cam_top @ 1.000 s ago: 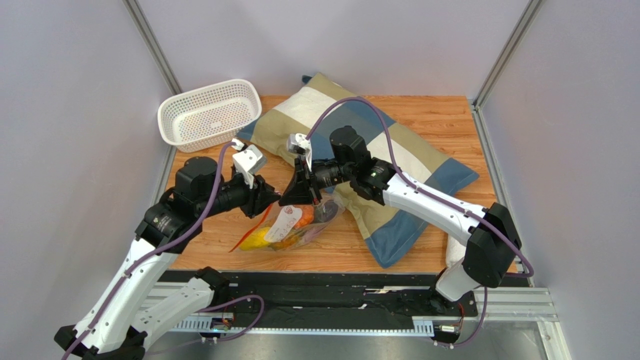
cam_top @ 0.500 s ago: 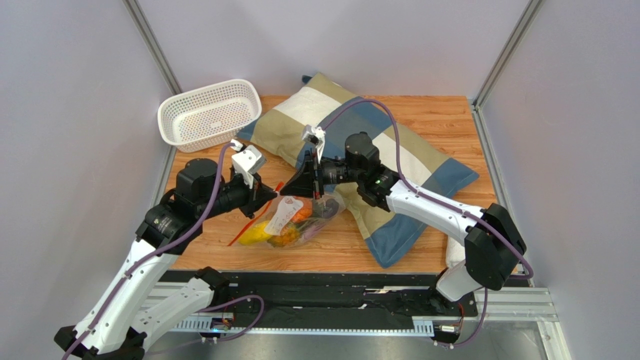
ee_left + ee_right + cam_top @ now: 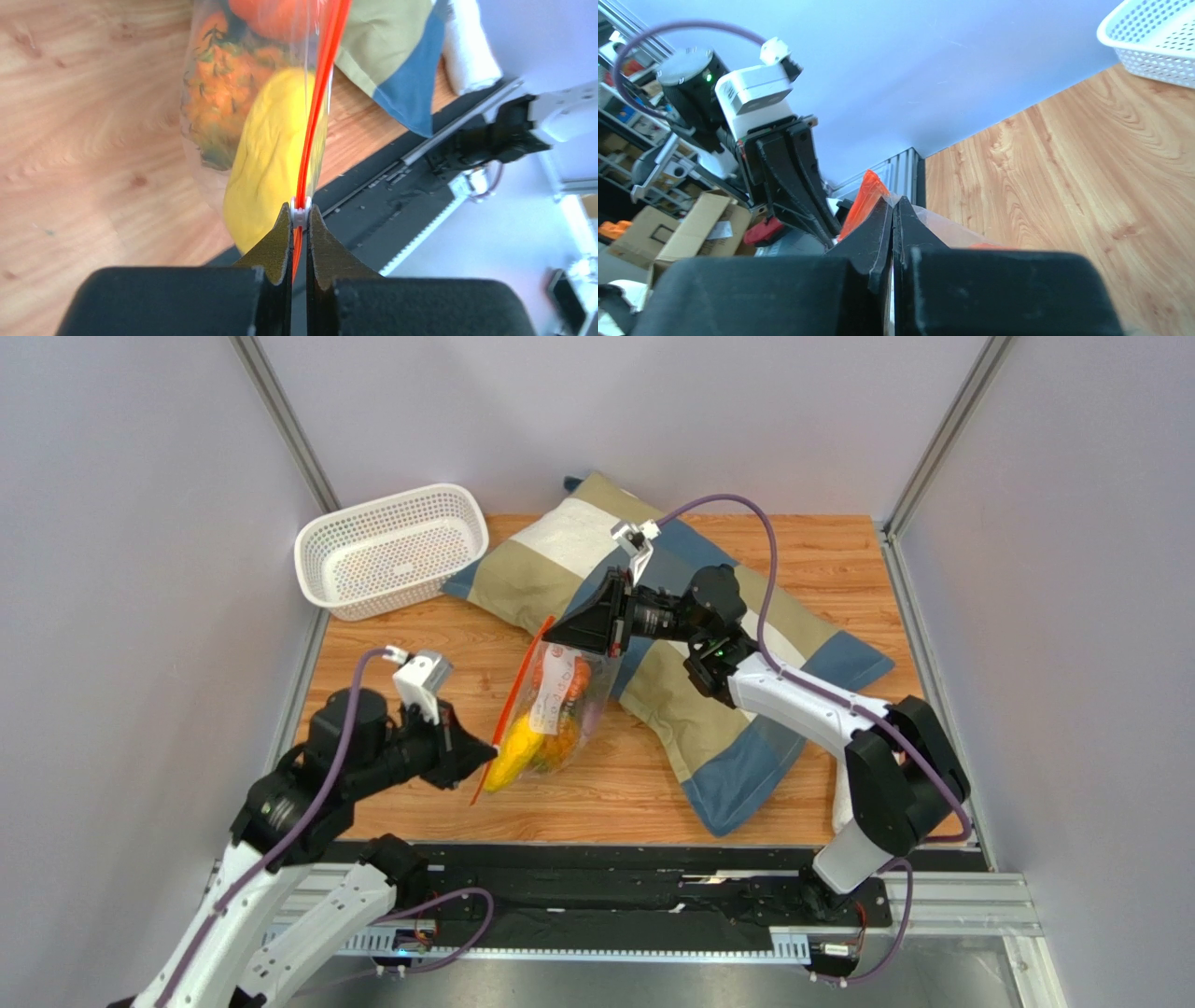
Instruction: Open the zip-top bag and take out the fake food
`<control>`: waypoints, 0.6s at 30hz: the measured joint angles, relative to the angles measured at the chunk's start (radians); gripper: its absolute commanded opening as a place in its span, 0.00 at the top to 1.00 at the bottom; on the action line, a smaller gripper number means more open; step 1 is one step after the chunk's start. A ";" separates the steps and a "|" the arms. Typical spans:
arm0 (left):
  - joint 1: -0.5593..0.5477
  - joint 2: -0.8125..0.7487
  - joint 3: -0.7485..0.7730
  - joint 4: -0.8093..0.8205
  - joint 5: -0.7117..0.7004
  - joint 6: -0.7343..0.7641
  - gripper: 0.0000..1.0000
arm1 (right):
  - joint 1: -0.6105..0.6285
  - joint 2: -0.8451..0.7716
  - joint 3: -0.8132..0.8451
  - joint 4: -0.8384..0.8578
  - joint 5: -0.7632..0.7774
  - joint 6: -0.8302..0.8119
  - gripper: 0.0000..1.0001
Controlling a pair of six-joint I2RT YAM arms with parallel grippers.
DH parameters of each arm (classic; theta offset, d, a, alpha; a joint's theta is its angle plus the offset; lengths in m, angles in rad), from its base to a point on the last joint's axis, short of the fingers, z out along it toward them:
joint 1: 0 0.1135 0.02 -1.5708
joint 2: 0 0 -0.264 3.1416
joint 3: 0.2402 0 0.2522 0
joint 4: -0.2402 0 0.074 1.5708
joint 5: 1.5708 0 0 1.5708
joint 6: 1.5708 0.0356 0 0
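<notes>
The zip-top bag [image 3: 558, 711] hangs stretched between both grippers above the wooden table. Its orange-red zip strip [image 3: 508, 714] runs taut from one to the other. My left gripper [image 3: 474, 759] is shut on the small white slider [image 3: 300, 211] at the strip's near end. At the far upper end, my right gripper [image 3: 561, 633] is shut on the bag's clear edge beside the strip [image 3: 868, 196]. The fake food shows through the plastic: a yellow piece [image 3: 267, 157], an orange pineapple [image 3: 217, 77] and an orange-red round one [image 3: 274, 10].
A white perforated basket [image 3: 393, 546] sits at the back left. A beige-and-blue pillow [image 3: 730, 637] lies under the right arm. The black rail [image 3: 603, 875] runs along the near edge. Grey walls close in both sides.
My left gripper closed on the slider and drew back toward the near left. The right gripper rose toward the back right, lifting its end of the bag higher and pulling the strip taut.
</notes>
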 measured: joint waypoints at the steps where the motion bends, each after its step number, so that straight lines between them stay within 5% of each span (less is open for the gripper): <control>1: 0.000 -0.053 -0.014 -0.023 0.002 -0.032 1.00 | -0.002 0.019 0.015 0.014 -0.005 0.019 1.00; 9: 0.003 -0.394 -0.096 -0.137 0.082 -0.191 1.00 | 0.022 0.253 0.124 0.216 -0.040 0.225 1.00; 18: 0.003 -0.399 -0.161 -0.139 0.275 -0.203 1.00 | 0.085 0.380 0.229 0.201 -0.057 0.244 1.00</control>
